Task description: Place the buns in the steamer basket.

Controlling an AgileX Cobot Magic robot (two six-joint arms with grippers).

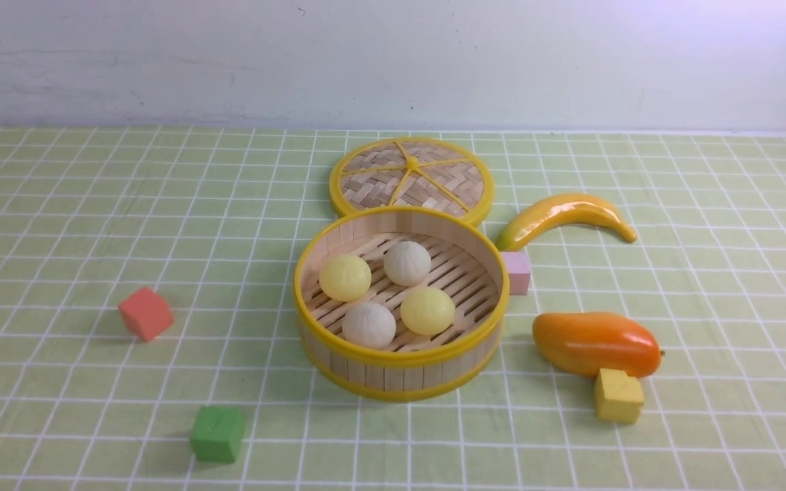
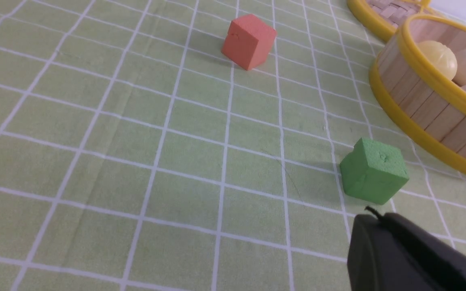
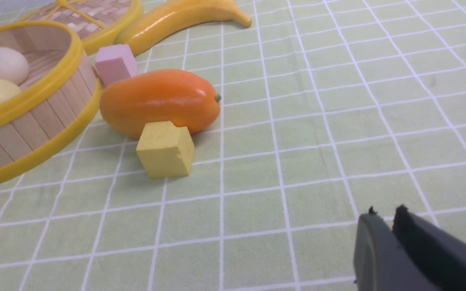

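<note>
Four buns (image 1: pixel 387 292) sit inside the basket (image 1: pixel 400 372) at centre frame. Left gripper (image 2: pixel 372 220), lower right of its wrist view, is closed and empty; right gripper (image 3: pixel 384 216) shows a thin gap, holding nothing.

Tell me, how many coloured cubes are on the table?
4. The red cube lies left of the steamer basket, the green cube front-left, the pink cube against its right wall, the yellow cube before the mango.
</note>
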